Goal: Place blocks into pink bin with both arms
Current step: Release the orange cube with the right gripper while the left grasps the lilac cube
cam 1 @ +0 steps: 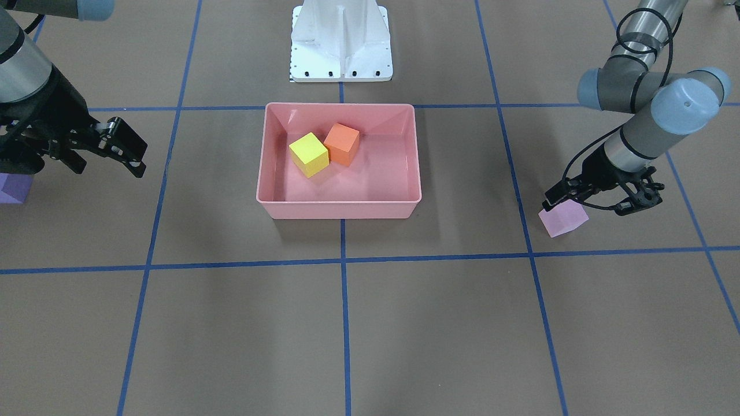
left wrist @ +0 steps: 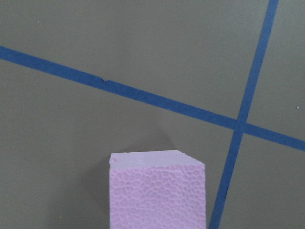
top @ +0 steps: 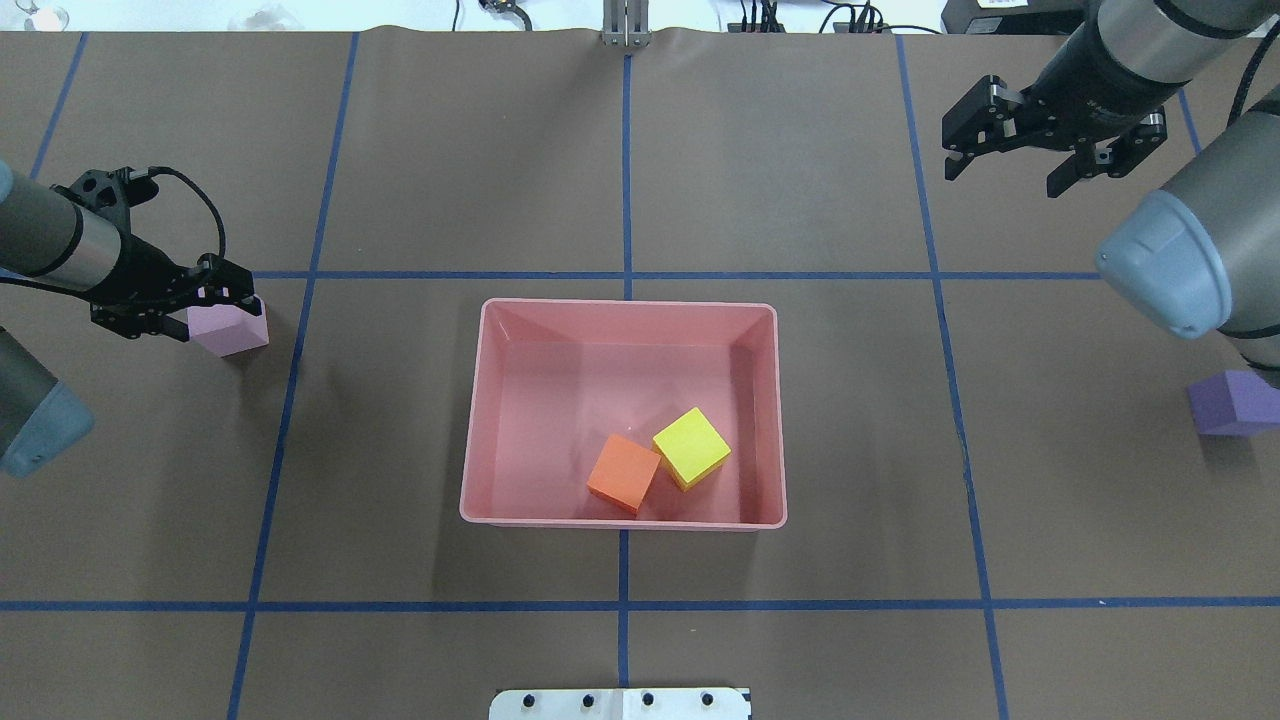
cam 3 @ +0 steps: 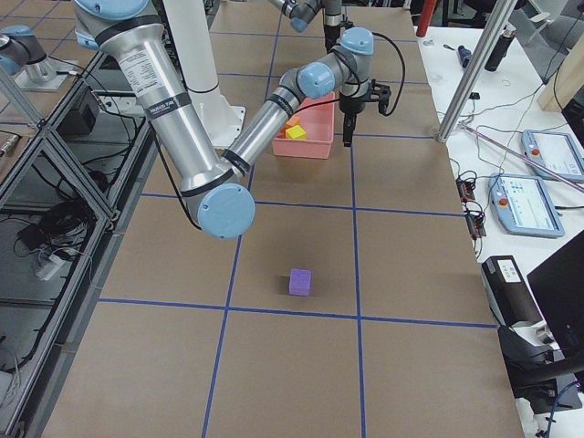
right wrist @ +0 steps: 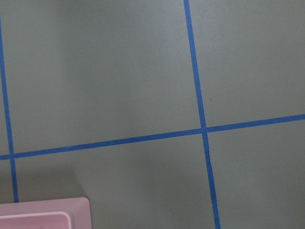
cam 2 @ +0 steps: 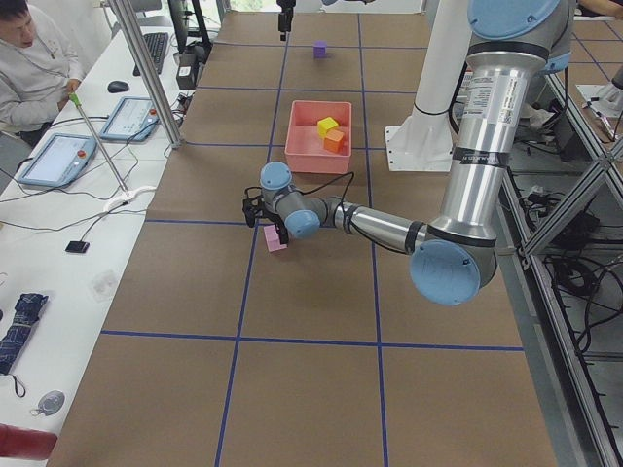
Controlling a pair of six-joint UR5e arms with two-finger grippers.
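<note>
pale pink-lilac block (top: pixel 232 328) on the surface, well left of the pink bin (top: pixel 485 400), directly at the tips of the left fingers (top: pixel 228 290) and centred low in the left wrist view. no telling from these views whether clamped on it or merely straddling it. from there, a straight carry rightward to the bin. already inside, side by side toward the near wall: yellow block (top: pixel 691 447) and orange block (top: pixel 624 473). right fingers (top: pixel 962 150) spread wide, holding nothing, far right. purple block (top: pixel 1232 402) on the surface, nearer and further right, well apart from them.
</note>
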